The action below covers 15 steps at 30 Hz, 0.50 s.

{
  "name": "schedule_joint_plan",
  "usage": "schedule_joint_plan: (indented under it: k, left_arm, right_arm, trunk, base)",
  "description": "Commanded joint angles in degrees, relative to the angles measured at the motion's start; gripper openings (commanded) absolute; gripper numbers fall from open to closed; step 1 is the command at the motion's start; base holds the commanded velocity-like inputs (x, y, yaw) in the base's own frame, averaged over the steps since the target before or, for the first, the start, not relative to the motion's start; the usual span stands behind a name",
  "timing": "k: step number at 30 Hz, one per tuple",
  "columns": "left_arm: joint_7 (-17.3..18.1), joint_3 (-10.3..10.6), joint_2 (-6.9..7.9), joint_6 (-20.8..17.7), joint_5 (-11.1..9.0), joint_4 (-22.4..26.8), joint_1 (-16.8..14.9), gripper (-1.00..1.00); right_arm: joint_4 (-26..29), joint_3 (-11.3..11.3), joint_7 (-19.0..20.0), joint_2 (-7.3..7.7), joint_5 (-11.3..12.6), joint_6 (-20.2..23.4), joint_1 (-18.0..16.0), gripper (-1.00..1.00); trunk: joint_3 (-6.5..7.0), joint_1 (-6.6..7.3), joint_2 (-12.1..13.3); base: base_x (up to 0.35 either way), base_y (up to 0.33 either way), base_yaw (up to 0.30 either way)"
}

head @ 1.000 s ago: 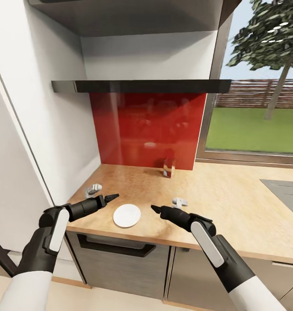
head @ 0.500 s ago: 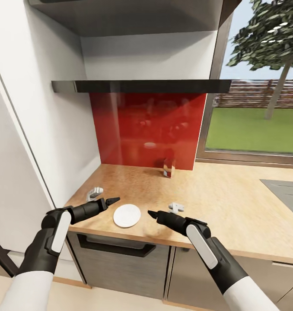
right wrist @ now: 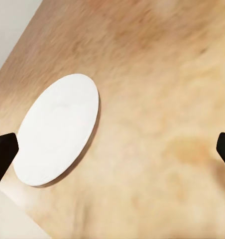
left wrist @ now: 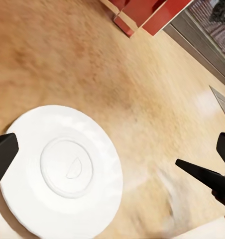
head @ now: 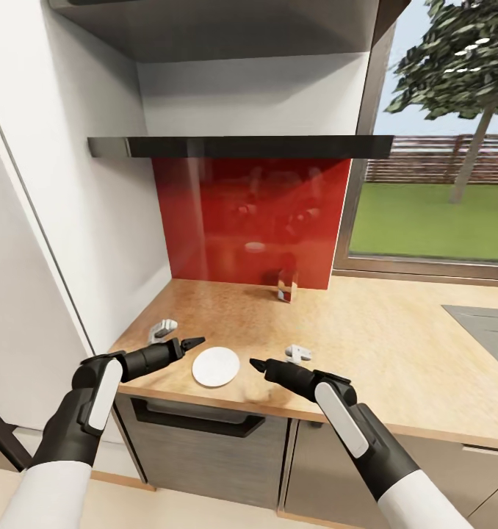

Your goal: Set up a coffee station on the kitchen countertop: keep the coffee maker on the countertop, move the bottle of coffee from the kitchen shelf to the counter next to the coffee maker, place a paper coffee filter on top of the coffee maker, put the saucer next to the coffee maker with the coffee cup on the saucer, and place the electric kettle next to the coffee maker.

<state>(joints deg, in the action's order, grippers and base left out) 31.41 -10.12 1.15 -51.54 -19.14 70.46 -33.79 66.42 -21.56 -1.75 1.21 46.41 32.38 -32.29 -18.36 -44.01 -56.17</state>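
1. Head view: over the last second both arms have moved in toward the saucer and dropped a little, so the left gripper (head: 192, 342) and the right gripper (head: 255, 362) now hang at the front edge of the tabletop (head: 396, 345), either side of the saucer (head: 216, 366). I judge this a slow reach, not a pause or retreat; the saucer lies flat and untouched near the front edge.
2. Same view: two small white things are fixed to the arms, one behind the left gripper (head: 162, 328) and one behind the right (head: 299, 353); neither is the cup or the filter. A red-and-white carton (head: 286, 283) stands at the back against the glossy red splashback (head: 249, 220).
3. Same view, the room: a dark shelf (head: 238, 145) spans above the splashback, white walls sit to the left, a window to the right looks on grass and a tree, and grey cabinets run beneath.
4. Left wrist view: the saucer (left wrist: 60, 172) lies on the wood grain, with the left gripper's dark fingertips (left wrist: 3, 154) spread wide and holding nothing. The right gripper (left wrist: 204, 177) pokes in at the side.
5. Right wrist view: the saucer (right wrist: 57, 128) lies off to one side, and the fingertips (right wrist: 2, 152) stand far apart, empty.
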Motion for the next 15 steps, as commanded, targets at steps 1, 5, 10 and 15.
schedule_joint_plan:
  k: [1, 5, 10, 15]
  left_arm:
    - [0.2, 0.0, -0.01, -0.3, 0.1, 0.0, -0.1, 1.00]
    - [0.2, 0.4, -0.01, -0.4, 0.1, 0.0, -0.1, 1.00]
    - [0.2, 0.9, -0.01, -3.7, 0.1, 0.0, -0.1, 1.00]
    - [0.3, 1.0, 0.07, -5.0, 0.0, 0.4, -0.1, 1.00]
  right_arm:
    - [0.1, -0.1, -0.2, 0.02, 0.3, 0.2, -0.1, 1.00]
    - [0.1, -0.2, -0.1, -0.76, 0.3, 0.2, -0.1, 1.00]
    - [0.1, -0.5, -0.1, -1.33, 0.3, 2.0, -0.1, 1.00]
    - [0.2, -0.9, 0.3, -2.33, 2.9, 5.7, -0.1, 1.00]
  trunk:
    - [-0.07, -0.01, -0.1]
    - [-0.07, -0.01, -0.1]
    - [-0.07, -0.01, -0.1]
    - [-0.07, -0.01, -0.1]
  base:
    - [0.000, 0.000, 0.000]
    - [0.000, 0.000, 0.000]
    - [0.000, 0.000, 0.000]
    - [0.000, 0.000, 0.000]
